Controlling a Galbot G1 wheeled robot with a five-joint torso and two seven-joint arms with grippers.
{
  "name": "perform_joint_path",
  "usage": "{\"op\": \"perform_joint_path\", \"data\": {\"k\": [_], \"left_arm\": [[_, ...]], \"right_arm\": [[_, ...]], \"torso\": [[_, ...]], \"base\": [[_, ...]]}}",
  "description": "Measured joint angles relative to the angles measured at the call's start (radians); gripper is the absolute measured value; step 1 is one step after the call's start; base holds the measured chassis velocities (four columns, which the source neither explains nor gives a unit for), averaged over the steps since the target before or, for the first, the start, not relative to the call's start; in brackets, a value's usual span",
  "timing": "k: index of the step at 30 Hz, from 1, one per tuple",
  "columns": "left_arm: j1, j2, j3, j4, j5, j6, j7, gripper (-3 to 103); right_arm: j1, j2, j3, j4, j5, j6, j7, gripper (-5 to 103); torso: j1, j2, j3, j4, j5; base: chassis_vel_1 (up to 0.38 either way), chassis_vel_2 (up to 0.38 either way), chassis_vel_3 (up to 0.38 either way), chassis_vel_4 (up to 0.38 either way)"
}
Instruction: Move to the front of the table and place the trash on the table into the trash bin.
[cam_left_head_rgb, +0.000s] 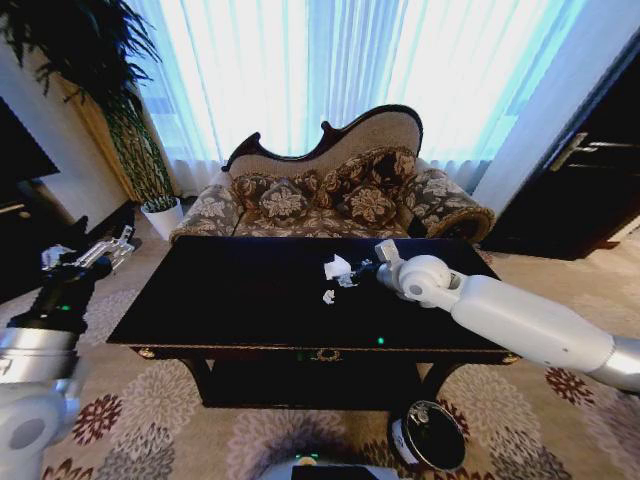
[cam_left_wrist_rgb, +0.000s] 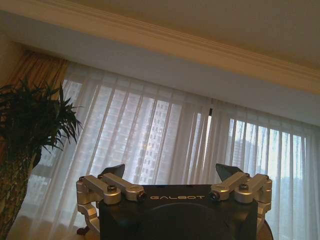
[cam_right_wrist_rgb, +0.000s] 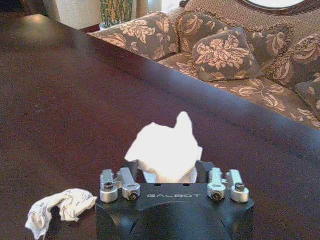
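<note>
The robot stands at the near side of the table (cam_left_head_rgb: 230, 300), whose glossy black top runs left to right before a patterned sofa (cam_left_head_rgb: 300, 205) at its far side.

The right arm reaches in from the right, over the table's far right part. Its hand (cam_left_head_rgb: 365, 266) is at a crumpled white tissue (cam_left_head_rgb: 336, 266) that lies on the tabletop. In the right wrist view the tissue (cam_right_wrist_rgb: 167, 150) stands up between the two fingers (cam_right_wrist_rgb: 121, 184) of the right hand (cam_right_wrist_rgb: 170, 175). The fingers sit on either side of its lower part, apart by the width of the paper. Whether they are pressing it or only bracketing it cannot be told.

A second, smaller white scrap (cam_left_head_rgb: 328, 296) lies on the table just nearer the robot than the tissue. In the right wrist view this scrap (cam_right_wrist_rgb: 60, 207) is a twisted bit of paper beside the hand, clear of the fingers.

The left arm is held off the table's left end, well apart from the trash. Its hand (cam_left_head_rgb: 110, 250) points up and away. In the left wrist view the left hand (cam_left_wrist_rgb: 172, 177) is spread wide with nothing between the fingers (cam_left_wrist_rgb: 112, 172), against sheer curtains (cam_left_wrist_rgb: 165, 145) and a potted plant (cam_left_wrist_rgb: 27, 130).

The bin (cam_left_head_rgb: 432, 435) stands on the carpet (cam_left_head_rgb: 150, 410) at the near right, close to the table's right leg. It is black with a white label.
</note>
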Motion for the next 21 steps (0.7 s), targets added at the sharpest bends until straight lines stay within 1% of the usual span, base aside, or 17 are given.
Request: {"op": "perform_joint_path", "data": {"k": [2,3,4,5,9,10,11,12,14,16,17,18,19,20,21], "left_arm": [[0.001,0.002,-0.003,-0.001,-0.001,0.000,0.000,100],[0.001,0.003,-0.003,-0.001,-0.001,0.000,0.000,100],[0.001,0.003,-0.004,-0.001,-0.002,0.000,0.000,100],[0.001,0.003,-0.004,-0.001,-0.002,0.000,0.000,100],[0.001,0.000,-0.001,-0.001,-0.002,0.000,0.000,100],[0.001,0.000,-0.001,-0.001,-0.002,0.000,0.000,100],[0.002,0.000,-0.001,-0.001,-0.001,0.000,0.000,100],[0.001,-0.001,-0.001,-0.001,-0.001,0.000,0.000,100],[0.001,-0.002,0.002,-0.002,0.000,0.000,0.000,100],[0.001,-0.002,0.002,-0.002,0.000,0.000,0.000,100],[0.001,-0.003,0.004,-0.002,0.001,0.000,0.000,100],[0.001,-0.004,0.011,-0.002,0.003,0.000,-0.001,100],[0.001,-0.004,0.013,-0.002,0.003,0.000,-0.001,100],[0.001,-0.004,0.013,-0.002,0.003,0.000,-0.001,100],[0.001,-0.004,0.015,-0.002,0.004,0.000,-0.001,100]], "right_arm": [[-0.015,-0.008,0.011,0.000,-0.012,0.012,-0.028,56],[-0.017,-0.010,0.014,0.000,-0.015,0.015,-0.035,56],[-0.026,-0.017,0.023,0.000,-0.024,0.023,-0.055,50],[-0.026,-0.017,0.023,0.000,-0.024,0.023,-0.055,50],[-0.053,-0.038,0.055,-0.002,-0.034,0.059,-0.111,28],[-0.053,-0.038,0.055,-0.002,-0.034,0.059,-0.111,28],[-0.065,-0.044,0.068,-0.003,-0.037,0.087,-0.139,23],[-0.074,-0.048,0.076,-0.003,-0.041,0.109,-0.156,23],[-0.105,-0.062,0.106,0.001,-0.049,0.159,-0.187,13],[-0.105,-0.062,0.106,0.001,-0.049,0.159,-0.187,13],[-0.122,-0.069,0.126,0.007,-0.049,0.168,-0.194,7],[-0.209,-0.094,0.227,0.031,-0.048,0.190,-0.228,1],[-0.241,-0.103,0.263,0.038,-0.048,0.195,-0.237,0],[-0.241,-0.103,0.263,0.038,-0.048,0.195,-0.237,0],[-0.296,-0.114,0.314,0.049,-0.047,0.203,-0.250,0]], "torso": [[0.000,0.000,0.000,-0.0001,0.0002],[0.000,0.000,0.000,-0.0001,0.0002],[0.000,0.000,0.000,-0.0001,0.0001],[0.000,0.000,0.000,-0.0001,0.0001],[0.000,0.000,0.000,-0.0001,0.0001],[0.000,0.000,0.000,-0.0001,0.0001],[0.000,0.000,0.000,-0.0001,0.0001],[0.000,0.000,0.000,0.0000,0.0001],[0.000,0.000,0.000,0.0000,0.0002],[0.000,0.000,0.000,0.0000,0.0002],[0.000,0.000,0.000,-0.0001,0.0001],[0.000,0.000,0.000,0.0000,0.0002],[0.000,0.000,0.000,0.0001,-0.0001],[0.000,0.000,0.000,0.0001,-0.0001],[0.000,0.000,0.000,0.0002,-0.0001]], "base": [[0.000,0.000,0.000,0.000],[0.000,0.000,0.000,0.000],[0.000,0.000,0.000,0.000],[0.000,0.000,0.000,0.000],[0.000,0.000,0.000,0.000],[0.000,0.000,0.000,0.000],[0.000,0.000,0.000,0.000],[0.000,0.000,0.000,0.000],[0.000,0.000,0.000,0.000],[0.000,0.000,0.000,0.000],[0.000,0.000,0.000,0.000],[0.000,0.000,0.000,0.000],[0.000,0.000,0.000,0.000],[0.000,0.000,0.000,0.000],[0.000,0.000,0.000,0.000]]}}
